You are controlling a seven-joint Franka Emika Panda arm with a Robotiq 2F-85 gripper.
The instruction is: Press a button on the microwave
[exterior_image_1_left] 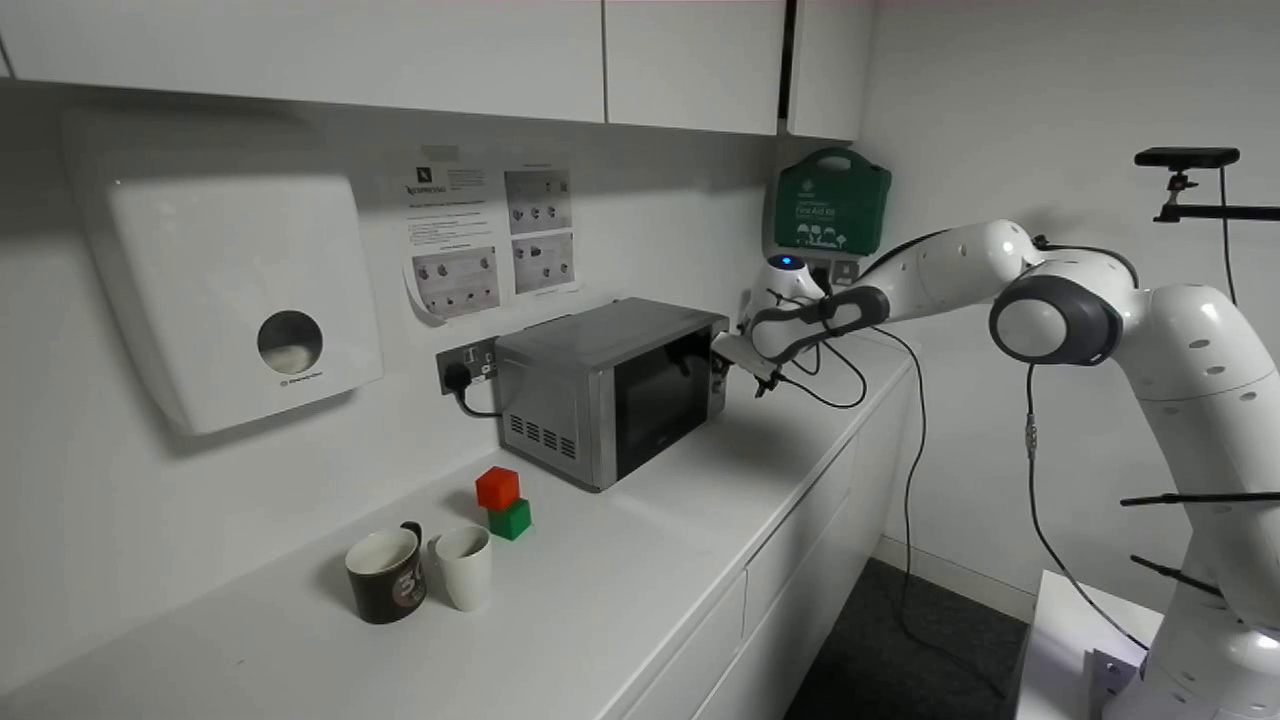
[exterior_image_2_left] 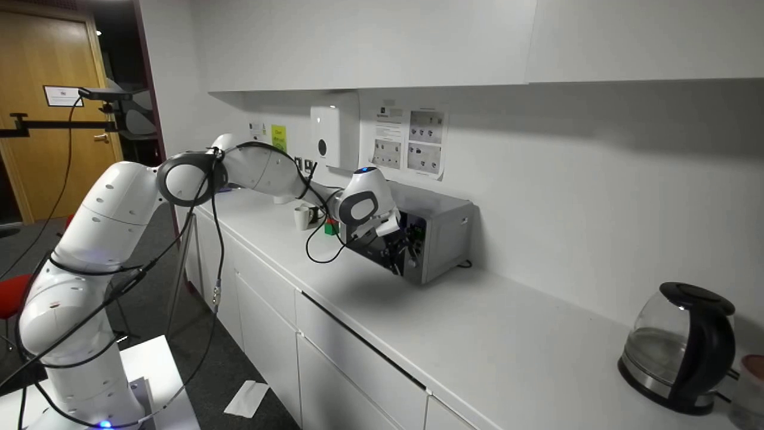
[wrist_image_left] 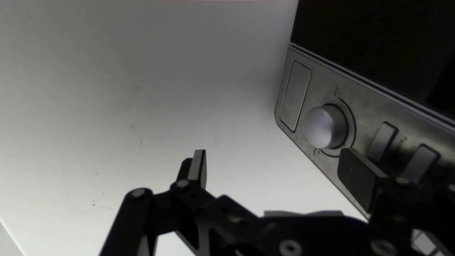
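The grey microwave with a dark glass door stands on the white counter in both exterior views (exterior_image_1_left: pixel 550 415) (exterior_image_2_left: pixel 447 239). In the wrist view its control strip (wrist_image_left: pixel 362 106) has a round knob (wrist_image_left: pixel 321 128), a large rectangular button (wrist_image_left: pixel 295 96) at the strip's end, and small buttons (wrist_image_left: pixel 383 140) (wrist_image_left: pixel 421 163) beyond the knob. My gripper (wrist_image_left: pixel 279 169) is open and empty, in front of the strip. Its right finger overlaps the strip below the small buttons; I cannot tell whether it touches. The gripper, small in both exterior views (exterior_image_1_left: pixel 765 382) (exterior_image_2_left: pixel 403 254), hides part of the strip.
A black mug (exterior_image_1_left: pixel 385 590), a white mug (exterior_image_1_left: pixel 467 575), a red block (exterior_image_1_left: pixel 498 488) and a green block (exterior_image_1_left: pixel 511 520) stand beside the microwave. A glass kettle (exterior_image_2_left: pixel 662 358) stands further along the counter. Wall cabinets (exterior_image_1_left: pixel 690 60) hang above. Cables loop from the arm.
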